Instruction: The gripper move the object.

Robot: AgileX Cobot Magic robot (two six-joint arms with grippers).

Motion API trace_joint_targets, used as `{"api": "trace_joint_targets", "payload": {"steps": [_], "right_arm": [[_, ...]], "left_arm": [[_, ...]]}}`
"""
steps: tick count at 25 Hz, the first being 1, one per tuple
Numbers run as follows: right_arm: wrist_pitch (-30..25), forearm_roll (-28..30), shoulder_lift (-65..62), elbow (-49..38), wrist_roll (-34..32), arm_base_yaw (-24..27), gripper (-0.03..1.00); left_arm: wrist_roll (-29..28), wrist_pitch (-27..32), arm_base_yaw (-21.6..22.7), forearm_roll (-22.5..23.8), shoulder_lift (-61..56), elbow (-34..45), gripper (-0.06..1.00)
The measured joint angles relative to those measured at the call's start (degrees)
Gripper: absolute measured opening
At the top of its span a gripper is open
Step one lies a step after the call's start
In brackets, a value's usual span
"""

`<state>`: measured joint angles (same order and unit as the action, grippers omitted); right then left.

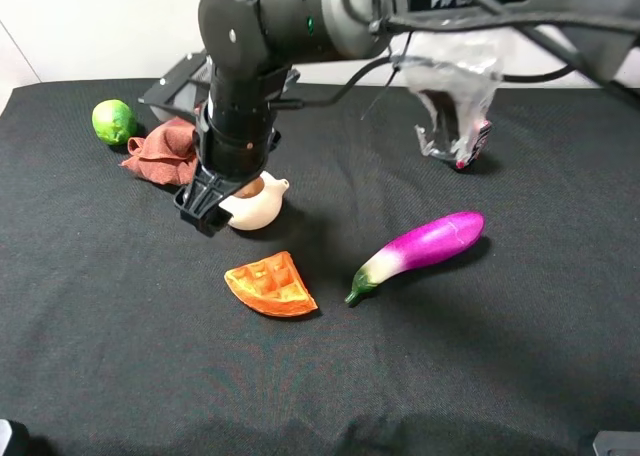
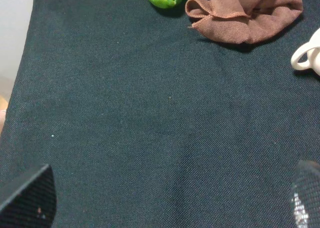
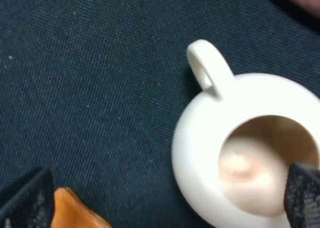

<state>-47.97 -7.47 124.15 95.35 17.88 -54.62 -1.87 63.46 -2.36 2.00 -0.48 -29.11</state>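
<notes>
Right wrist view: the right tool (image 3: pixel 165 198) hangs wide apart over the white teapot (image 3: pixel 245 153).
The teapot (image 1: pixel 255 204) sits on the table (image 1: pixel 120 356) beside the brown cloth (image 1: pixel 160 151). One finger (image 3: pixel 302 198) is above the teapot's mouth, so it could bump the rim and tip it.

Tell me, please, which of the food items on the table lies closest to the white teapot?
The orange waffle piece, just in front of the teapot. The lime sits beyond the brown cloth, and the purple eggplant lies farther right.
</notes>
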Motion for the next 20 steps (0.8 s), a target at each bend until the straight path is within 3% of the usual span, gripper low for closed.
{"api": "trace_joint_targets", "payload": {"steps": [8,20], "right_arm": [[-4.1,2.0,-5.6,0.1,-0.3,2.1,0.69],[-14.7,1.7,-11.2,0.1,-0.7,16.9,0.69]], "left_arm": [[0.0,0.0,0.0,0.0,0.0,0.0,0.99],[0.0,0.0,0.0,0.0,0.0,0.0,0.99]]}}
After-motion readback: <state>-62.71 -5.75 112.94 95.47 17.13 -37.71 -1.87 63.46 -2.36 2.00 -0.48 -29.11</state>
